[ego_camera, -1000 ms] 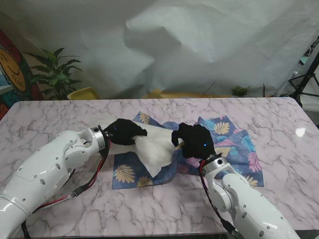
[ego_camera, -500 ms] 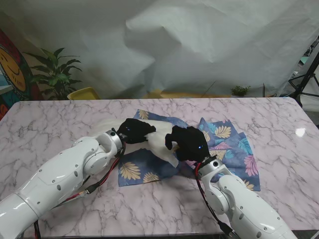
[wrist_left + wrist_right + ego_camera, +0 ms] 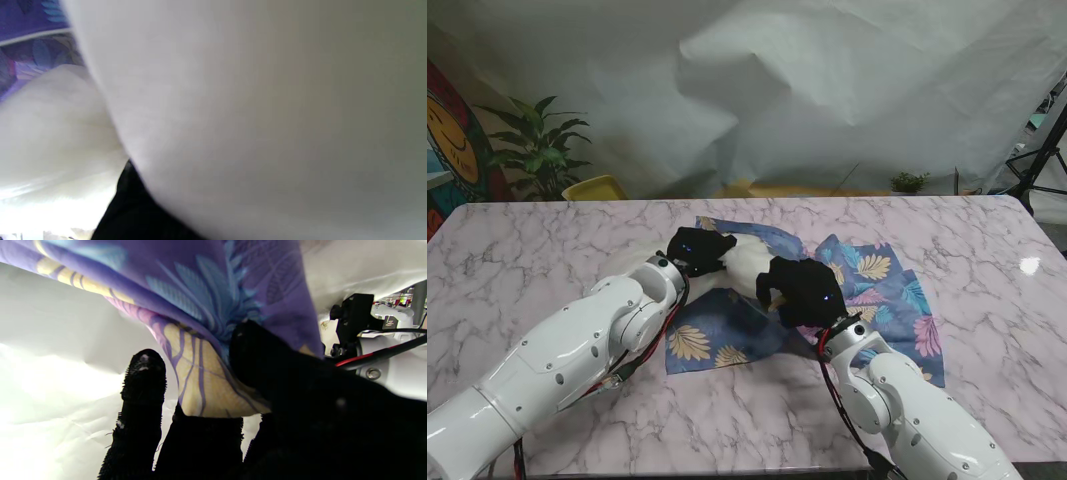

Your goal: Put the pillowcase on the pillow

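Left hand (image 3: 697, 250) closed on the white pillow (image 3: 745, 262), gripping it partway along; the pillow runs from behind the left wrist across to the right hand. In the left wrist view the pillow (image 3: 233, 116) fills nearly the whole lens, so the fingers themselves cannot be made out there.

Right hand (image 3: 802, 290) pinches a fold of the purple leaf-print pillowcase (image 3: 877, 290). The right wrist view shows the cloth (image 3: 206, 306) caught between thumb and fingers (image 3: 143, 380), with one finger standing free beside the fold. The rest of the pillowcase lies spread on the marble surface (image 3: 547, 240), mostly beyond and to the outer side of the right hand, with a flap nearer to me under the left forearm.

Container check: the pillowcase is the only container here. From the stand view the pillow's far end sits at or just under the cloth edge by the right hand; whether it is truly inside the opening or only lying on top, I cannot tell. Most of the pillow is bare and outside.

Risks, as I judge them:
- The right hand may hold both layers at once instead of a single one, which would keep the mouth shut and make the pillow ride over the case.
- The pinch looks shallow; a push from the left hand could pull the cloth free.
- The soft pillow may buckle under an end push and bunch at the opening.
- The flap under the left forearm could drag and twist the case.
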### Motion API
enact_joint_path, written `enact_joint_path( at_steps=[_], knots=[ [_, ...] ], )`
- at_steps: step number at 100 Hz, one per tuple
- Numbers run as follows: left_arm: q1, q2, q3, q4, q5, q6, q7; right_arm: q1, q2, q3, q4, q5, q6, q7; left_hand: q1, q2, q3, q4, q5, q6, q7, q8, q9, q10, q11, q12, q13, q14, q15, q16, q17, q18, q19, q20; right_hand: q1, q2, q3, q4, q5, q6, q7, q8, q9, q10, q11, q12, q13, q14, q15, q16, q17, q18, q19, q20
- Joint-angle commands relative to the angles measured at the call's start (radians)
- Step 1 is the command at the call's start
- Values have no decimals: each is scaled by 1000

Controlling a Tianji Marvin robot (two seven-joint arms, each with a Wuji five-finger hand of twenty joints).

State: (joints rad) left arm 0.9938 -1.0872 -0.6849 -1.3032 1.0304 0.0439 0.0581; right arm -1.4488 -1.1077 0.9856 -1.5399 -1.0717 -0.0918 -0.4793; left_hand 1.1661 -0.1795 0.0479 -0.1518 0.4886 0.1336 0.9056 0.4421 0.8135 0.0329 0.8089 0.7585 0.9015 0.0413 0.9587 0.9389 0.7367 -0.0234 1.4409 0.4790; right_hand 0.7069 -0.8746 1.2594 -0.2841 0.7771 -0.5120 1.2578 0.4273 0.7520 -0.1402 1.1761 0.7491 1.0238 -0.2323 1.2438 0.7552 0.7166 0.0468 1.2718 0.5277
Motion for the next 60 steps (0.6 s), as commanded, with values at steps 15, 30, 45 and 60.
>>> enact_joint_path(
  at_steps=[15, 30, 45, 60],
  knots=[
    [-13, -6, 12, 7, -32, -13, -23, -6, -1, -8, -2, 16, -11, -8, 125, 138, -20, 100, 30, 59, 57, 22, 114, -70, 118, -11, 107, 1, 158, -17, 118, -154, 242, 3, -25, 20, 18, -28, -14, -31, 17, -20, 24, 1, -17, -5, 51, 6, -3, 40, 16, 12, 4, -3],
    [-34, -20, 67, 59, -96, -106, 10, 27, -10, -45, 38, 15, 7, -67, 123, 125, -55, 107, 53, 37, 63, 19, 136, -65, 114, -18, 123, 3, 164, -21, 125, -153, 256, -1, -49, 55, -7, -25, -46, -19, 23, -65, 28, 18, -35, -20, 67, -1, -40, 44, 37, 11, 3, -9],
    [-40, -25, 100, 78, -132, -168, 10, 71, -23, -82, 86, 35, 55, -96, 103, 114, -70, 111, 72, 38, 69, 17, 167, -73, 120, -18, 150, -2, 179, -21, 148, -158, 277, -2, -75, 127, -35, -20, -68, 5, 42, -128, 27, 42, -47, -33, 79, 5, -74, 52, 43, 16, 4, -12],
    [-24, -30, 101, 84, -158, -188, 17, 128, -16, -114, 108, 9, 108, -55, 56, 95, -69, 116, 100, 46, 85, 8, 210, -85, 140, -20, 181, -1, 189, -35, 176, -153, 298, -16, -82, 144, -42, -18, -70, 11, 42, -134, 35, 43, -48, -37, 87, 7, -81, 53, 40, 20, 4, -11]
  ],
)
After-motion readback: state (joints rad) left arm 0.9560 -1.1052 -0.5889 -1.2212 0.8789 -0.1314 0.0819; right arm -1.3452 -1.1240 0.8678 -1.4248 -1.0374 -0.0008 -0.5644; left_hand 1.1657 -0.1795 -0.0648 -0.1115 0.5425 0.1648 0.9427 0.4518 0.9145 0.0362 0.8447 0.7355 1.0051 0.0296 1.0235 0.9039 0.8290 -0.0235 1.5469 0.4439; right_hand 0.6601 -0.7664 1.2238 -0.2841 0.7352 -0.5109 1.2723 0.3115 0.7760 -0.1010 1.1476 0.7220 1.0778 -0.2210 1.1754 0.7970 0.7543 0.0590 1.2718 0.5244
